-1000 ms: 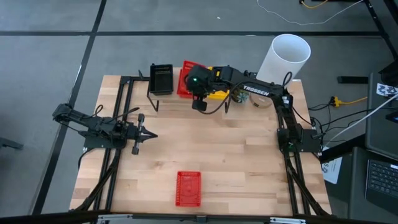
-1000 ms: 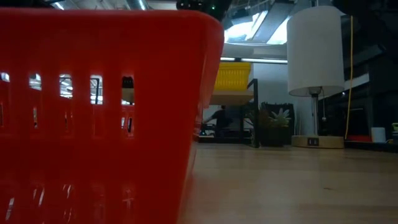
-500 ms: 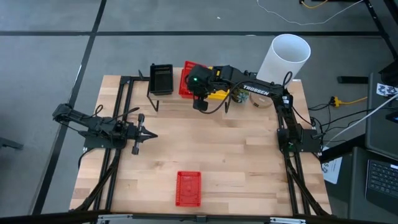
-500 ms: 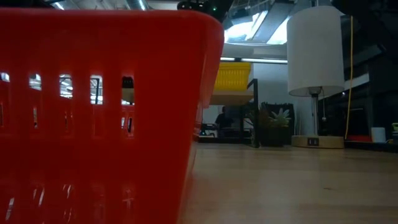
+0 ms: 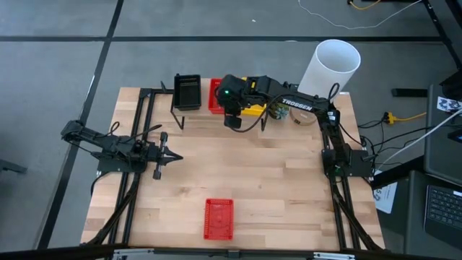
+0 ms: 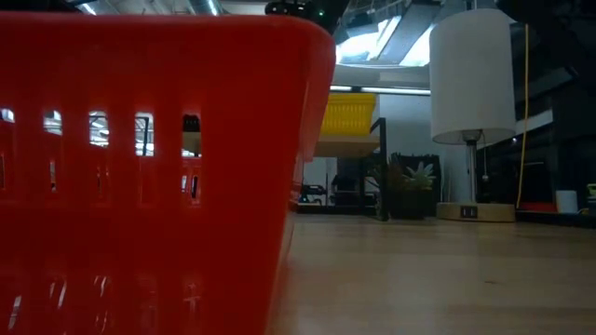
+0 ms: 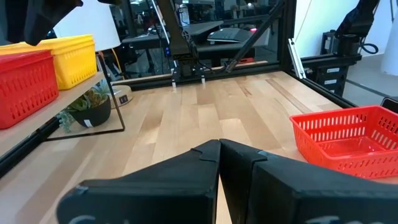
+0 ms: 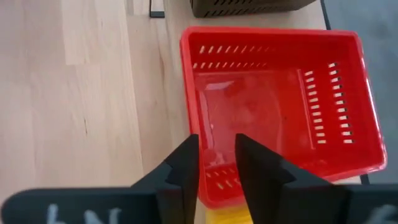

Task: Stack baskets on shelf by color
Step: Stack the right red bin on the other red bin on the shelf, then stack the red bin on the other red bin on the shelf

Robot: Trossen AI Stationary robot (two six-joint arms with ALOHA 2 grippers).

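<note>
Your right end effector (image 8: 214,163) is over the shelf (image 5: 189,112), fingers narrow, straddling the near wall of the red basket (image 8: 280,106) there; grip vs. just-released is hard to call, but the rim sits between the fingers. That basket is mid-shelf, black basket (image 5: 188,91) on one side, yellow basket (image 5: 253,108) on the other, mostly under the arm in the high view. One more red basket (image 5: 219,218) sits alone on the counter (image 5: 281,188) near its front edge.

Handling, judged: thin perforated plastic, so light and a bit flexy. Walls will bow if you squeeze hard. Smooth rim could slip, so pinch one short wall at mid-rim, fingers either side, as the right end effector is set now. The stacks nest, so lower it square or it'll jam on a corner.

Left end effector (image 7: 219,155) waits over the counter's left side, fingers shut, holding nothing.

Hard to see: stack counts on the shelf, since the right arm covers the red and yellow stacks from above. The low view is about half filled by the counter basket's wall. Only one yellow corner shows at the right wrist.
</note>
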